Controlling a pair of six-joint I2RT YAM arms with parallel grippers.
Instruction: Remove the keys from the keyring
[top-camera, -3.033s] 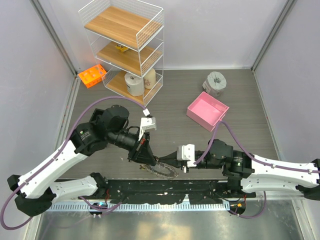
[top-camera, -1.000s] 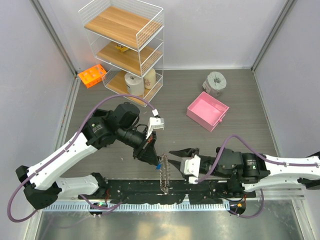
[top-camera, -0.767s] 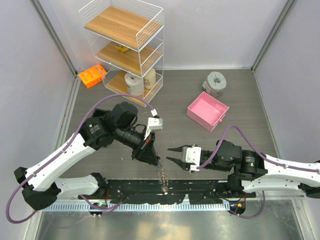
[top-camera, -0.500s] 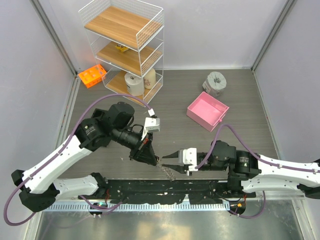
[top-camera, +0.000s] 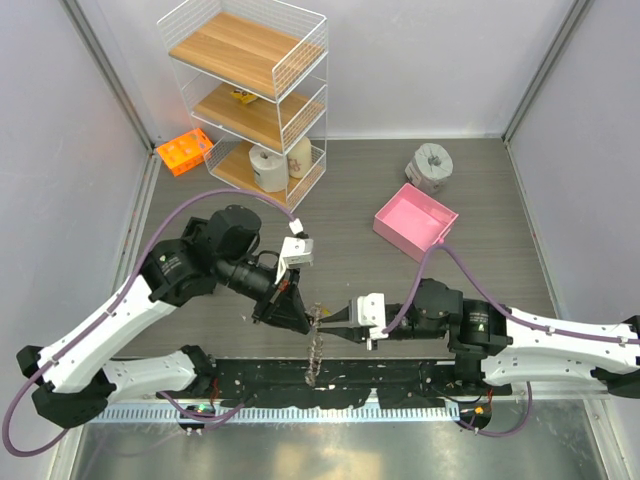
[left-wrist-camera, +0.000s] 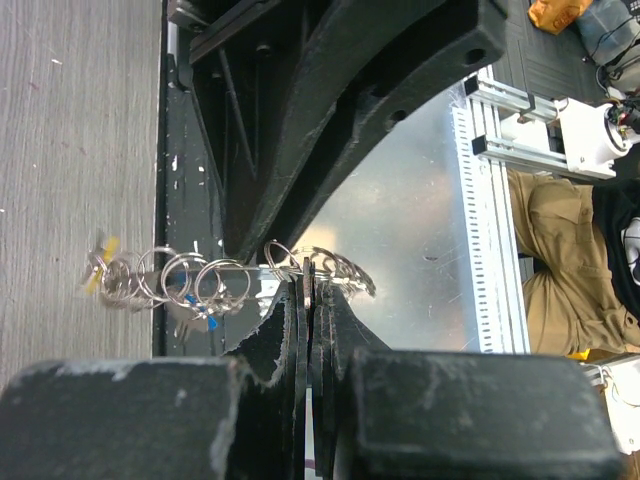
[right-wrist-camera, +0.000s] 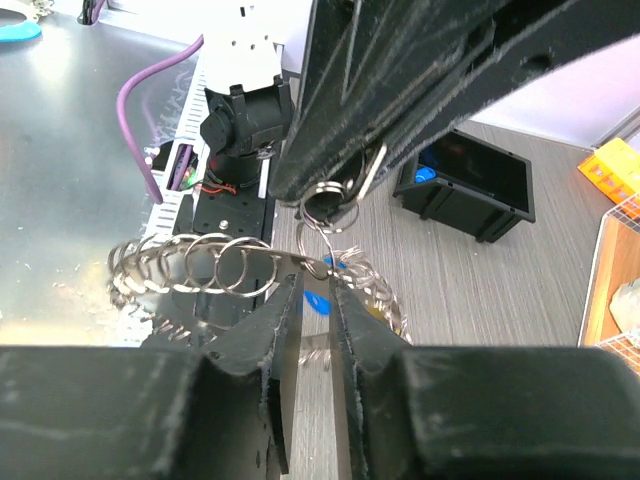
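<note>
From above: pinches the keyring (top-camera: 316, 352) tight in the left tool (top-camera: 308, 320), dangling over the near edge of the table (top-camera: 380, 180), right tool (top-camera: 326, 324) just beside.

Left wrist: shows the keys (left-wrist-camera: 205, 320) threaded on, none freed yet.

Right wrist: straddles the keyring with fingers narrowly apart; cannot tell whether clamped. No readable writing anywhere.

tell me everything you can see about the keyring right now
The keyring is a silvery, metal-looking wire loop strung with small coiled rings, knobbly like a chain. It hangs in the air over the table's near edge, long and narrow rather than round. The left claw is shut on it. The right claw straddles it, fingers slightly apart; a grip is unclear. Small key heads, blue and yellow, dangle among the rings.
</note>
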